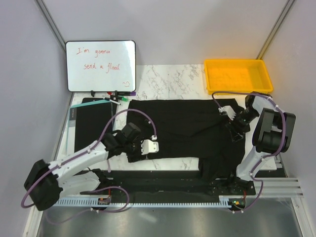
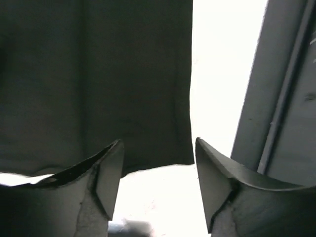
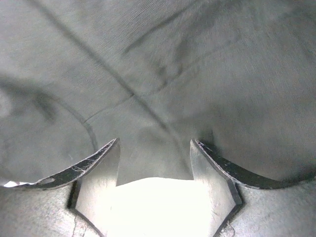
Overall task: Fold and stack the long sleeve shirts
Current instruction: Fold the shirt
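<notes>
Left claw (image 2: 158,140): wide, empty | right claw (image 3: 154,140): wide | black shirt (image 1: 182,123): sleeves, collar indistinguishable

Bare table (image 1: 168,79) lies open between whiteboard (image 1: 100,65) and yellow bin (image 1: 238,75); shirt (image 1: 182,128) fills the middle, perhaps overhanging the near edge.
</notes>
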{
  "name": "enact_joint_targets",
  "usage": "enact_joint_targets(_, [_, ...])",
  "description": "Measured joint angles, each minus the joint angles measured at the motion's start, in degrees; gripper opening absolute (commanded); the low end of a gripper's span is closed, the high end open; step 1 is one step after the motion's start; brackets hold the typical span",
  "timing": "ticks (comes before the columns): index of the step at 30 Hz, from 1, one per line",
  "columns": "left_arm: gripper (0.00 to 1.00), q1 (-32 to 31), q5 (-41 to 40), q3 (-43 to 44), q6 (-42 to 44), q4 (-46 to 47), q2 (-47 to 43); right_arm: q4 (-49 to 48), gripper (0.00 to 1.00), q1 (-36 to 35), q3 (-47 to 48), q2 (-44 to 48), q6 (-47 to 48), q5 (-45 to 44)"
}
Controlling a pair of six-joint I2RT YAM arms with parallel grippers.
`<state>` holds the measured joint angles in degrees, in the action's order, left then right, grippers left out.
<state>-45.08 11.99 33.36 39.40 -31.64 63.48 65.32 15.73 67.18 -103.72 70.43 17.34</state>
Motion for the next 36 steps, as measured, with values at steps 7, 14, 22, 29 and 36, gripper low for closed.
enact_joint_targets(7, [0.63, 5.3, 3.6, 15.0, -3.0, -2.3, 5.1, 3.5, 0.59, -1.0, 11.7, 1.1, -4.0, 8.3])
enact_joint_targets(14, [0.60, 13.8, 2.8, 22.7, -6.8, 2.3, 29.8, -8.8, 0.52, -10.2, 13.9, -5.7, -18.1, 10.1])
enact_joint_targets(22, [0.55, 22.4, 3.4, 36.1, -8.5, 3.8, 44.1, -16.9, 0.54, -10.6, 19.8, -14.8, -26.3, 7.4])
enact_joint_targets(29, [0.66, 25.3, 5.1, 41.4, -8.6, 3.0, 47.4, -19.3, 0.72, -10.6, 24.1, -17.0, -27.1, 7.0])
enact_joint_targets(36, [0.72, 24.9, 11.9, 34.1, -7.6, -4.6, 33.0, -3.5, 0.72, -1.7, 18.4, -2.7, -7.7, 10.0])
